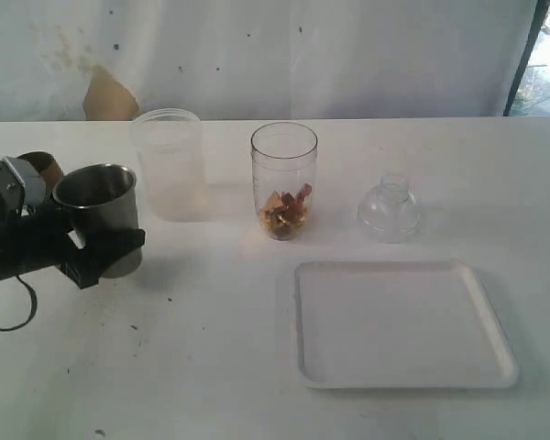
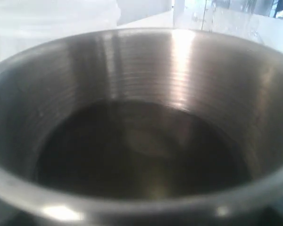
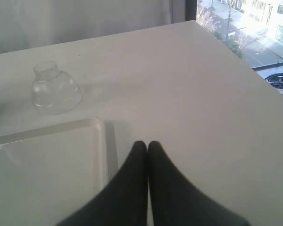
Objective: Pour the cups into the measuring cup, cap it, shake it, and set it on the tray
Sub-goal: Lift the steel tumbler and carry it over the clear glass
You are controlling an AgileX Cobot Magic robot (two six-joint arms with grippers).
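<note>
the white table (image 1: 192, 367) meets a pale wall (image 1: 330, 55) along its far edge. the right wrist view shows its corner beside a window (image 1: 543, 55) with a street outside. bare tabletop lies in front of the left gripper (image 1: 105, 246), in the strip between the row of vessels and the tray (image 1: 399, 325), and from the tray out to the window-side edge.

there are three cups. the steel tumbler (image 1: 96, 197) is far left, and the brown wooden cup (image 1: 44, 167) is just behind it, half hidden by the arm. the frosted plastic cup (image 1: 170, 170) stands to their right. one clear measuring cup (image 1: 283, 156) stands upright mid-table, apart from the frosted cup, with brownish pieces (image 1: 284, 215) at its bottom. one clear dome lid (image 1: 389, 209) sits just beyond the far rim of the single flat tray.

the left gripper's black jaws clasp the steel tumbler low on its body, spread to its width. whether its base touches the table cannot be told. the left wrist view looks into its dark inside. the right gripper (image 3: 147, 147) has its fingers pressed together on nothing, over the table by the tray's corner.

dark specks dot the tabletop at front left, and a brown patch (image 1: 108, 96) marks the stained wall.
</note>
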